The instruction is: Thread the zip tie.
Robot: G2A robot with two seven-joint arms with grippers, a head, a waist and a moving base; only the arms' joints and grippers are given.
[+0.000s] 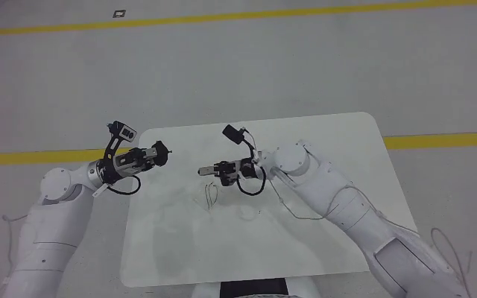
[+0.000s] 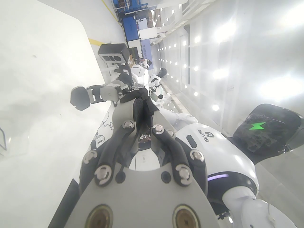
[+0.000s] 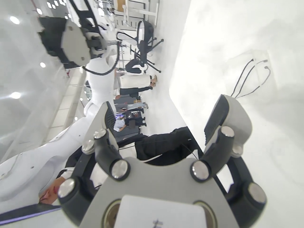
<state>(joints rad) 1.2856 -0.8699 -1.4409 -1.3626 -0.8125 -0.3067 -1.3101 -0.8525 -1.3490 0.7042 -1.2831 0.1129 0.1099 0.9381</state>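
Note:
Thin black zip ties (image 1: 211, 195) lie loose on the white table (image 1: 313, 246), near its middle. In the right wrist view the zip ties (image 3: 251, 79) rest flat just beyond one fingertip. My right gripper (image 1: 203, 171) hovers over the table a little behind the ties, open and holding nothing (image 3: 163, 105). My left gripper (image 1: 165, 154) hangs above the table's far left part, apart from the ties, its fingers closed on a black object that sticks out at their tips. The two grippers point toward each other with a gap between them.
The table's left edge (image 1: 133, 223) runs just below the left arm. A yellow floor line (image 1: 223, 16) crosses behind the table. The right arm's dark cable (image 1: 253, 186) loops beside its wrist.

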